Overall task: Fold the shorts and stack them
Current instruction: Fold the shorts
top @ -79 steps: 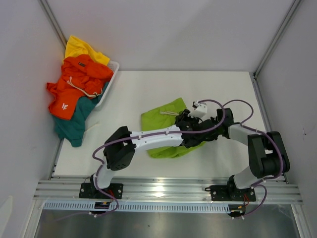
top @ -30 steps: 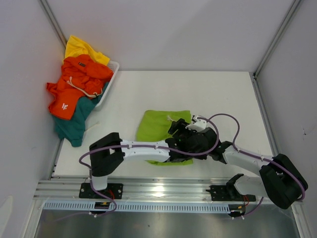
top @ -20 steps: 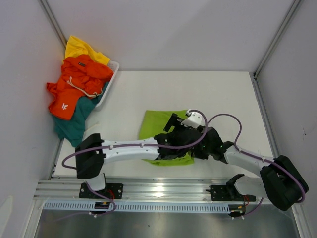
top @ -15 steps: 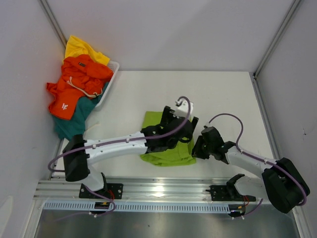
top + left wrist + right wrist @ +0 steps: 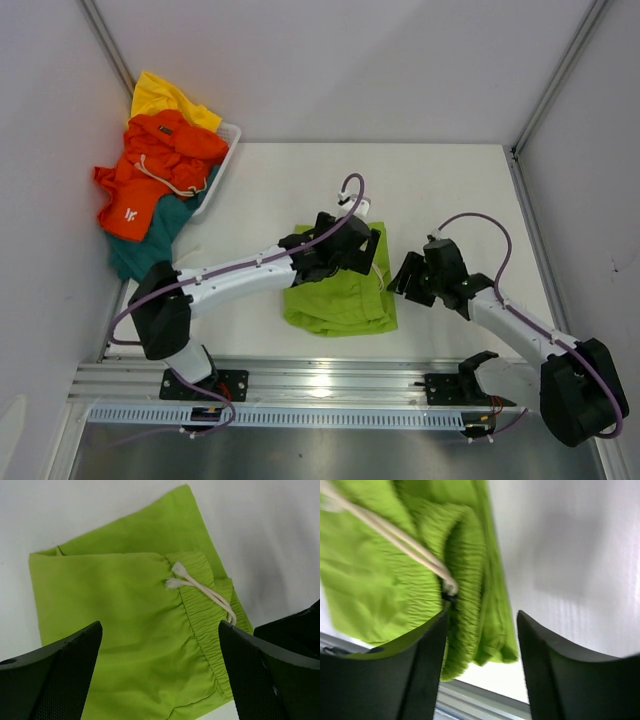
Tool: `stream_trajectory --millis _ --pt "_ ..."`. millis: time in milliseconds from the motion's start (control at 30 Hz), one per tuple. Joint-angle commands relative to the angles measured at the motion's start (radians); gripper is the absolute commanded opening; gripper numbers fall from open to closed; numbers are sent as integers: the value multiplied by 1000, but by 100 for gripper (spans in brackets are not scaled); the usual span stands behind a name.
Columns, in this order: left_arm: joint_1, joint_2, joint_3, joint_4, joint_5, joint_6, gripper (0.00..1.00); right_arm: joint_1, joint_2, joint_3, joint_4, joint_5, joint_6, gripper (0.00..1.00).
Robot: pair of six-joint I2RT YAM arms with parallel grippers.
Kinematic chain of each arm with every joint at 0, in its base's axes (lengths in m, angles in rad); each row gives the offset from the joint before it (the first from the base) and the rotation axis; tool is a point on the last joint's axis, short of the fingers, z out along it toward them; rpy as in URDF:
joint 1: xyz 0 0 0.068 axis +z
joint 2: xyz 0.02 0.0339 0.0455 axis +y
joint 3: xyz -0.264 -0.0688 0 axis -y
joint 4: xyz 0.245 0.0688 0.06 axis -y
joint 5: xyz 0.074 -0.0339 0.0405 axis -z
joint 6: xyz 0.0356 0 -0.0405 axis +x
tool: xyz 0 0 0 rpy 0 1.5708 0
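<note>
The left gripper (image 5: 159, 647) hangs with its jaws spread wide over the lime green shorts (image 5: 115, 610) and holds nothing. The right gripper (image 5: 482, 630) sits just beside the shorts' right edge with its jaws apart and no cloth between them. The green pair lies on the table (image 5: 300, 180) between the two arms, near the front edge. It is doubled into a rough rectangle, with the elastic waistband and white drawstring (image 5: 200, 587) along its right side. I judge the fold of this pair as good as done. The rest of the shorts are heaped at the white basket (image 5: 229, 137) in the far left corner: orange shorts (image 5: 160, 150) on top, yellow shorts (image 5: 165, 95) behind, and teal shorts (image 5: 150, 250) hanging down. The next move probably calls for the right gripper to close on the green pair's right edge by the drawstring and adjust it
</note>
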Motion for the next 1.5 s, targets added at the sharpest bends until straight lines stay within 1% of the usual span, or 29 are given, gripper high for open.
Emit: stream_trajectory --millis 0,33,100,167,200,267,300,367,500,533,633,667,733,767,800,833,900,1000,1067,1100,1167,1200,1267,1300,1367,1400,1467 --pt "25 12 13 11 80 -23 99 -13 22 59 65 -87 -43 62" --pt "29 18 16 16 89 -21 99 -16 31 63 99 -101 -43 64" --pt "33 37 27 25 110 -14 99 -22 66 66 165 -137 -47 66" --pt "45 50 62 16 121 -6 99 -33 101 74 197 -171 -40 67" --pt "53 66 72 10 138 3 99 -37 135 74 246 -188 -40 67" --pt "81 75 104 5 167 14 99 -43 169 69 295 -234 -37 68" --pt "94 78 109 5 182 22 99 -47 184 66 349 -246 -37 69" --pt "127 83 131 3 234 37 99 -48 226 59 398 -260 -37 72" --pt "163 75 158 0 270 63 99 -62 270 25 545 -297 -24 72" --pt "173 75 159 -1 276 69 99 -63 288 23 558 -300 -21 72" --pt "193 109 202 -4 300 103 99 -70 324 23 613 -317 -14 71" --pt "199 147 216 -7 322 121 99 -73 345 20 647 -326 -10 71" --pt "225 196 280 -24 350 137 98 -74 370 16 685 -340 -8 67" --pt "232 221 314 -26 385 150 98 -76 390 13 702 -346 -5 65" --pt "243 265 323 -29 403 155 97 -77 400 2 748 -358 2 61" --pt "262 283 358 -29 422 160 97 -77 411 -4 771 -363 9 59" --pt "278 323 368 -24 472 167 96 -83 439 -21 844 -383 28 56" --pt "295 346 382 -20 479 180 96 -99 454 -26 917 -423 47 53" --pt "302 368 391 -26 507 187 96 -99 456 -20 937 -434 45 46" --pt "303 373 385 -24 521 190 95 -97 454 -18 954 -437 45 36" --pt "303 386 377 -17 525 198 95 -97 450 -15 972 -438 42 26" --pt "306 394 388 -17 523 203 95 -99 442 -14 977 -437 41 16" --pt "312 432 405 -23 546 216 95 -96 427 -7 971 -426 15 9" --pt "315 448 446 -30 552 223 95 -87 418 0 939 -418 -2 4" --pt "326 501 480 -59 569 241 95 -74 384 14 870 -395 -58 2" --pt "331 520 534 -70 569 244 95 -60 375 35 850 -374 -74 2" --pt "343 547 569 -92 574 247 94 -51 356 52 819 -359 -105 2"
